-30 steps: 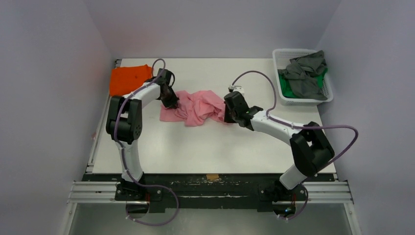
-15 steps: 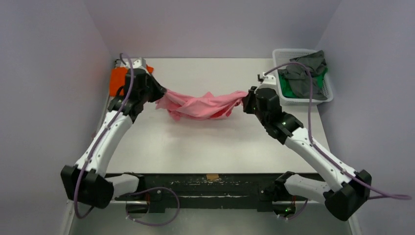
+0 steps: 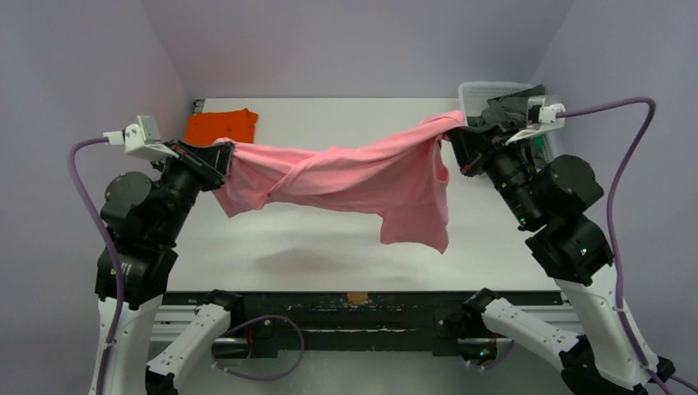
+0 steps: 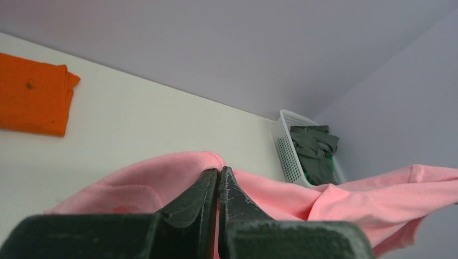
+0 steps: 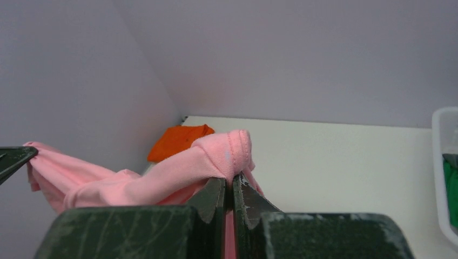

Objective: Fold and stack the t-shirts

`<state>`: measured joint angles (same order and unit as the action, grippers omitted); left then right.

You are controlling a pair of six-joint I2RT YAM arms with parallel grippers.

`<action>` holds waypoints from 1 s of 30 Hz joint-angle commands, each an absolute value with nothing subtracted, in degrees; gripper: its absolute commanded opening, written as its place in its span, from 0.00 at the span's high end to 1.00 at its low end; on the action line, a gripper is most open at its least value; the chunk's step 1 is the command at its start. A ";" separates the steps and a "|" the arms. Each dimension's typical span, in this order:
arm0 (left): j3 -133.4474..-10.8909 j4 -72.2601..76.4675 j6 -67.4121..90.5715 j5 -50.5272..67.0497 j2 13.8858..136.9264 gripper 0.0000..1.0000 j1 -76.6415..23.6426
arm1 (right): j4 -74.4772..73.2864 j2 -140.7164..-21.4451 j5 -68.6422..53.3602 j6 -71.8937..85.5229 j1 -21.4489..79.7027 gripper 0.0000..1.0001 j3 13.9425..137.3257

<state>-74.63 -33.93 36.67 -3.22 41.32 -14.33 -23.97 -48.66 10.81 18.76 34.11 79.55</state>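
A light pink t-shirt (image 3: 354,177) hangs stretched in the air above the table between both arms, twisted near its left end, one part drooping low on the right. My left gripper (image 3: 221,156) is shut on its left end; the cloth (image 4: 162,181) bulges over the closed jaws. My right gripper (image 3: 454,136) is shut on the right end, where a fold of pink (image 5: 227,154) sits pinched. A folded orange t-shirt (image 3: 221,126) lies flat at the table's back left. Grey t-shirts (image 3: 514,107) and a green one (image 3: 539,140) fill the basket.
A white perforated basket (image 3: 477,86) stands at the table's back right corner, right behind my right gripper. Light walls close in the table on three sides. The white table (image 3: 329,255) lies below the hanging shirt.
Both arms have lifted and drawn apart, raising the pink t-shirt off the table from a crumpled heap to a stretched span in the air.
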 commanded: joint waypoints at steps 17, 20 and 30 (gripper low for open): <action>-107.53 -43.83 28.21 -4.22 77.15 1.00 -11.34 | -21.71 -70.01 22.46 -3.01 27.28 1.00 98.01; -99.55 -41.81 27.50 -4.15 74.04 1.00 -11.34 | -20.84 -64.82 20.90 -3.55 27.18 1.00 88.52; -63.53 -42.12 32.45 -1.46 71.24 0.90 -11.34 | -38.46 -54.80 12.48 20.85 27.33 0.90 52.40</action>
<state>-73.19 -40.95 29.61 -2.76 68.53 -11.64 -27.77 -52.53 18.41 7.68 27.33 60.80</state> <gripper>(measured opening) 0.012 0.048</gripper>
